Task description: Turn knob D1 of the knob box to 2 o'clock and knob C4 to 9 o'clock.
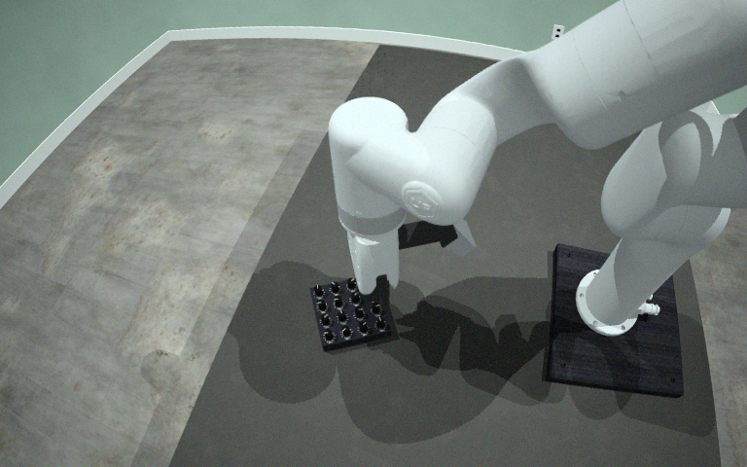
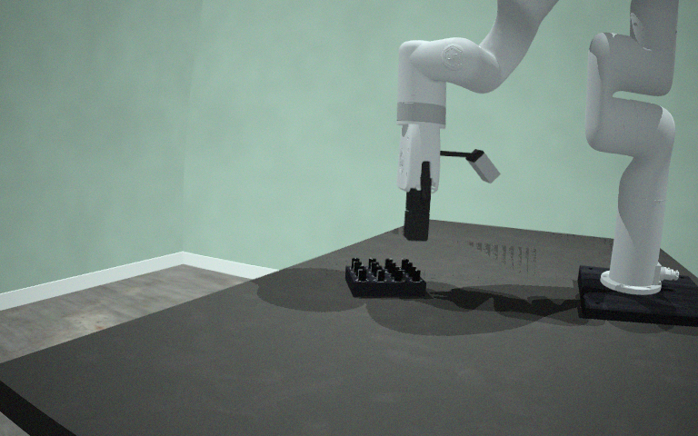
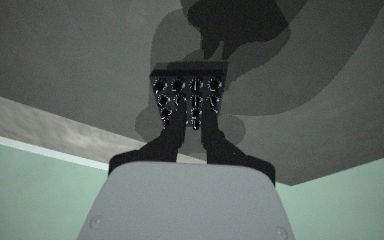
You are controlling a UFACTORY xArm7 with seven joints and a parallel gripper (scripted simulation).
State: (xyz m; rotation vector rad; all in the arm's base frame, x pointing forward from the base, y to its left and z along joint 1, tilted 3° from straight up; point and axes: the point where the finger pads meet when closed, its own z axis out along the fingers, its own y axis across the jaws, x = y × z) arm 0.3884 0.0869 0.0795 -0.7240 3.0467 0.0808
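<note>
The black knob box (image 1: 357, 342) (image 2: 388, 291) (image 3: 190, 72) stands on the table with its knobs upward. Its printed names are unreadable and no socket shows, so I cannot tell which knobs are D1 and C4. In the wrist view, one knob (image 3: 195, 85) in the nearly upright third column shows a white line along that column. My gripper (image 2: 416, 239) (image 3: 194, 109) points down, well above the box. Its fingers stand a narrow gap apart, with nothing between them. They hide some knobs in the wrist view; the gripper body hides others in the top view.
The arm's dark base plate (image 1: 617, 372) (image 2: 638, 312) stands to the right of the box on the grey table (image 1: 474, 418) (image 2: 329, 380). The wrist camera (image 2: 484, 166) sticks out from the gripper on the base side. Arm shadows fall over and around the box.
</note>
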